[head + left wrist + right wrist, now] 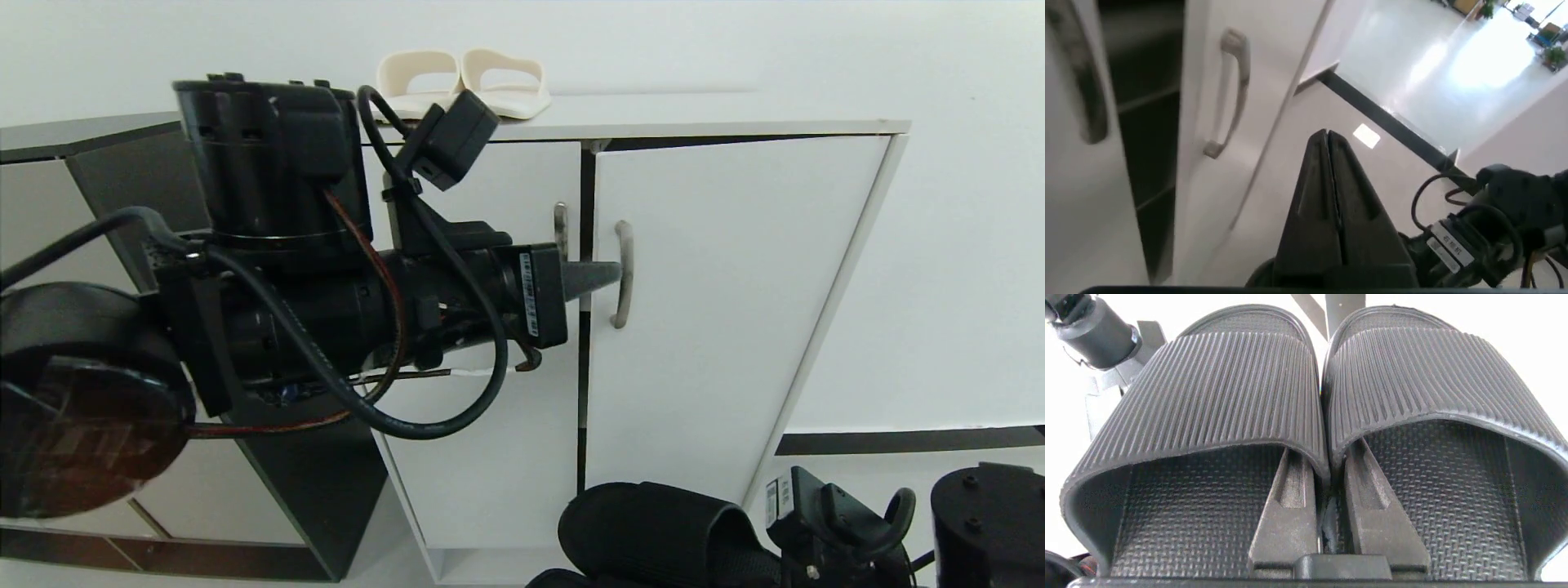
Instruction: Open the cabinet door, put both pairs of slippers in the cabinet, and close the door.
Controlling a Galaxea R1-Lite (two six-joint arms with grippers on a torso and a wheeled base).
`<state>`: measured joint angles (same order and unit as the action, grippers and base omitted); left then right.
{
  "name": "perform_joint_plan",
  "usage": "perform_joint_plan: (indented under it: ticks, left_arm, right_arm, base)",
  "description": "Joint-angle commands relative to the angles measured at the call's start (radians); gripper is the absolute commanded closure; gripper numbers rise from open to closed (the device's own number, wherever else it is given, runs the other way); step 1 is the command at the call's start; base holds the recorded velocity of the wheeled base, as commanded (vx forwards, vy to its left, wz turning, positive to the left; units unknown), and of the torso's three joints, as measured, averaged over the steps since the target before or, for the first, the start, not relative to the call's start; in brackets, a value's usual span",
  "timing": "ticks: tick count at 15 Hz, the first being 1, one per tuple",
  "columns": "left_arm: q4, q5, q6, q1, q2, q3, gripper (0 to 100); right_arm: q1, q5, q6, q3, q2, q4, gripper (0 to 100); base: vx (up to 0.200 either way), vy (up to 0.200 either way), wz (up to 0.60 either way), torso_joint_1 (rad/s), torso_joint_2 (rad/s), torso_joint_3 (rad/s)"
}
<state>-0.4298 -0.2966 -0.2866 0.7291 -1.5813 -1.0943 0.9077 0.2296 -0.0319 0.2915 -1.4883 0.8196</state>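
We face a white cabinet (735,110) with two doors. The right door (735,327) stands slightly ajar: a dark gap runs along its top edge and between it and the left door (498,457), and in the left wrist view we see shelves in the dark through that gap. Each door has a pale metal handle near the middle seam. The left door's handle (561,229) is partly hidden behind the arm.

The left gripper (1327,135) is held out level at the height of the right door's handle (623,273), its tip right by the bar. Its jaws are pressed flat together with nothing between them. We cannot tell whether the tip touches the handle.

The cream slippers (464,82) sit side by side on the cabinet's top, toward its left end and close to the front edge.

The black slippers (653,523) are low and near us, in front of the foot of the right door. The right gripper (1325,469) holds them as a pair. One of its jaws reaches under each ribbed strap, and they are clamped on the two inner sides where the slippers meet.

A dark grey unit (318,482) stands against the left side of the cabinet.
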Motion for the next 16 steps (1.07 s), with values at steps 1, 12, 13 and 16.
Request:
perform_joint_plan:
  ticks: [1,12,13,16]
  left_arm:
    - [-0.037,-0.007,0.000,-0.033,0.017,-0.003,100]
    - [-0.142,-0.003,-0.028,-0.112,-0.114,-0.079,100]
    - [-0.126,-0.004,-0.028,-0.120,-0.114,-0.087,100]
    - [-0.115,-0.001,-0.028,-0.125,-0.157,-0.141,100]
  right_arm:
    - [0.000,-0.001,0.000,0.000,0.002,0.001,100]
    - [0.000,-0.006,0.018,0.002,-0.004,-0.002,100]
    - [0.000,-0.006,0.018,0.002,-0.006,-0.002,100]
    - [0.000,-0.006,0.018,0.003,-0.020,-0.003,100]
  base:
    - [0.000,0.000,0.00,0.000,0.00,0.000]
    - [0.000,0.000,0.00,0.000,0.00,0.000]
    - [0.000,0.000,0.00,0.000,0.00,0.000]
    - [0.000,0.000,0.00,0.000,0.00,0.000]
